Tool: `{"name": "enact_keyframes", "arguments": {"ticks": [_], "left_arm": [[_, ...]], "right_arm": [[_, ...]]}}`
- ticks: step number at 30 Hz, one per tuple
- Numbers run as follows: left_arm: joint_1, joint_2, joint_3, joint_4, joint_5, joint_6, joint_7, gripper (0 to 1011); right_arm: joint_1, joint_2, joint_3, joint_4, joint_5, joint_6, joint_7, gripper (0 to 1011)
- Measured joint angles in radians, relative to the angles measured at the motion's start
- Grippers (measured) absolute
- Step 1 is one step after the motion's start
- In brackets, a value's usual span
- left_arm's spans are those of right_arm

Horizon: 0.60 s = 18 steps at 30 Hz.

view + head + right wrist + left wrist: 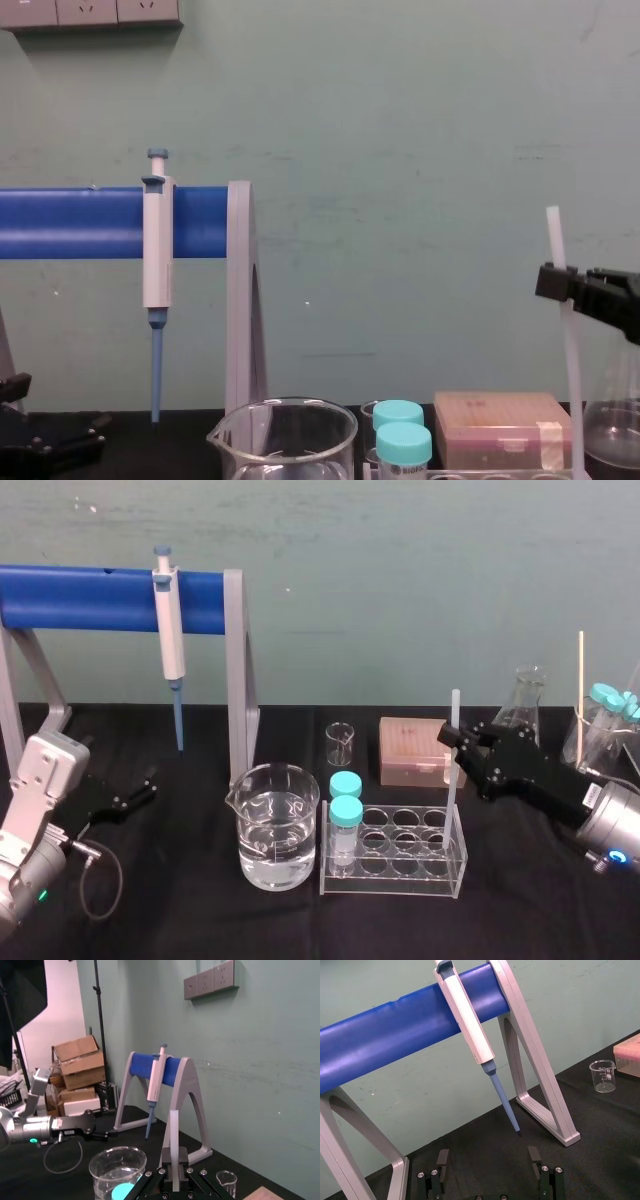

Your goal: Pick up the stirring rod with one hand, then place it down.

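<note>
So the right tool (pixel 462 748) is clamped shut on the stirring rod (pixel 455 715), gripping it above the middle and holding it more or less upright. This is over the right half of the tabletop (pixel 180 920), roughly midway between the front and back edges. The top of the rod sticks up well above the tool. Its lower end comes down at the rear right corner of the clear test tube rack (pixel 400 877), but I can't tell if it's touching anything there.

From the chest view you can see the rod (pixel 553 240) rising out of the black tool (pixel 560 285) against the green wall. The right wrist view has the rod (pixel 174 1135) pinched tight between the tool's fingers.

The left tool (pixel 143 791) is parked low near the left edge of the tabletop. Its fingers (pixel 442 1159) are spread wide apart with nothing in them, and it's pointed at the blue stand (pixel 90 598) where the pipette (pixel 170 640) hangs. A beaker (pixel 275 830) of water sits just left of the rack.
</note>
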<state>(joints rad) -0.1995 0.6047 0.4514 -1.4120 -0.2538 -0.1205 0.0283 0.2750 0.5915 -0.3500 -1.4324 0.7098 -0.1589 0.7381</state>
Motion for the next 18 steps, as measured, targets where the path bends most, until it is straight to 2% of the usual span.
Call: {"name": "enact_keyframes", "arguments": {"ticks": [10, 18], "left_arm": [[0.000, 0.000, 0.000, 0.000, 0.000, 0.000, 0.000, 1000], [0.000, 0.000, 0.000, 0.000, 0.000, 0.000, 0.000, 1000]], "right_arm": [[0.004, -0.030, -0.002, 0.047, -0.004, -0.040, 0.011, 67], [0.014, -0.050, -0.007, 0.075, 0.002, -0.044, 0.023, 67]]}}
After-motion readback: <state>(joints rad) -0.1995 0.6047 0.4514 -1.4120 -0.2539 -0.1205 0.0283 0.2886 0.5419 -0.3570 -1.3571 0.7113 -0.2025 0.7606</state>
